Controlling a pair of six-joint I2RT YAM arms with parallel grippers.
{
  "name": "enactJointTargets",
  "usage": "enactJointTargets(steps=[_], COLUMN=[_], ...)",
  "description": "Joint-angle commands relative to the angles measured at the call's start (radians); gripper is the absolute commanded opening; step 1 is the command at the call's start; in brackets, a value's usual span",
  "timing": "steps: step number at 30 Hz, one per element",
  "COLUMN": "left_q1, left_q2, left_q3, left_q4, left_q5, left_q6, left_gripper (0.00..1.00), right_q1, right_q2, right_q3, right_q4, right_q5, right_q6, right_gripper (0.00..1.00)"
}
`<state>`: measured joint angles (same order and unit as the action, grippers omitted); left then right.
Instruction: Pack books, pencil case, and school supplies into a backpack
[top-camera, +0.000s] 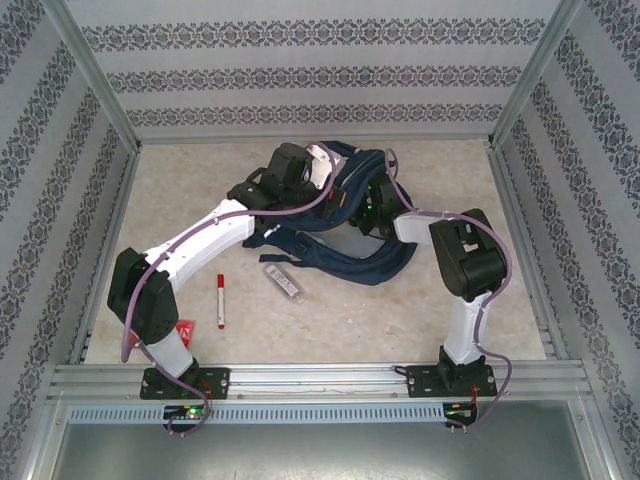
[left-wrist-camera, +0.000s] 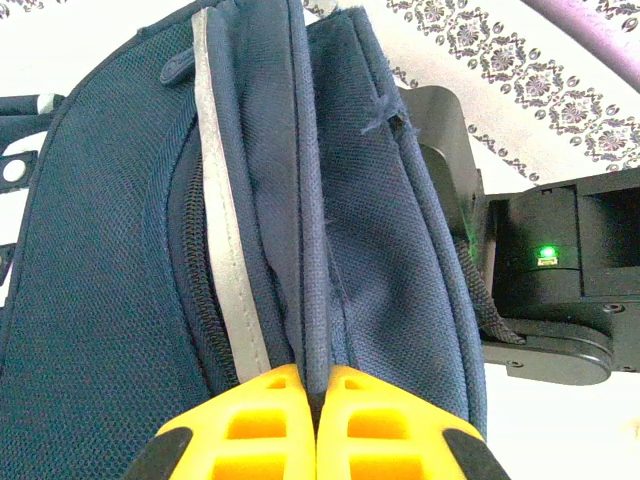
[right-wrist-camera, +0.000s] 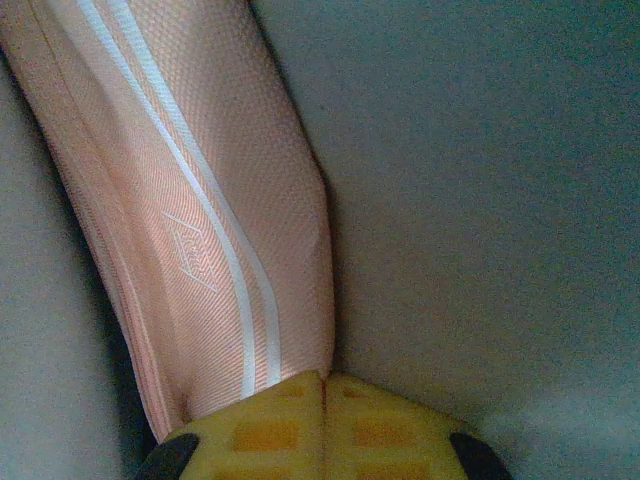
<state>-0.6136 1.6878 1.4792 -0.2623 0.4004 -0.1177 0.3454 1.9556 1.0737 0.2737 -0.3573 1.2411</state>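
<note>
The navy backpack lies at the back middle of the table, both arms reaching to it. My left gripper is shut on a raised fold of the backpack, beside a grey reflective stripe. My right gripper is shut in a dim place with grey lining; no gap shows between its fingers. A peach flat piece with white stripes leans beside its left finger. On the table lie a small grey-white pack with a printed label, the red-capped white marker and a small red packet, half hidden by the left arm.
The right arm's black wrist with a green light sits close against the backpack's right side. Dark straps trail toward the near side. Patterned walls and metal rails close in the table.
</note>
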Motion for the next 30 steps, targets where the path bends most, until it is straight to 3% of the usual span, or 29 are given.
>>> enactJointTargets(steps=[1,9,21,30], left_q1=[0.0,0.0,0.003,0.046], left_q2=[-0.047,-0.037,-0.028,-0.069], left_q3=[0.024,0.025,0.01,-0.075], left_q4=[0.126,0.13,0.158,0.167], left_q5=[0.076,0.086,0.126,0.084], left_q6=[0.01,0.017,0.007,-0.002], left_gripper=[0.0,0.0,0.0,0.0], right_q1=[0.018,0.058,0.109,0.078], right_q2=[0.015,0.075,0.266,0.104], right_q3=[0.035,0.042,0.151,0.021], right_q4=[0.024,0.18,0.446,0.362], right_q5=[0.011,-0.009,0.1,0.074], right_q6=[-0.019,0.085,0.233,0.21], right_gripper=[0.05,0.0,0.0,0.26])
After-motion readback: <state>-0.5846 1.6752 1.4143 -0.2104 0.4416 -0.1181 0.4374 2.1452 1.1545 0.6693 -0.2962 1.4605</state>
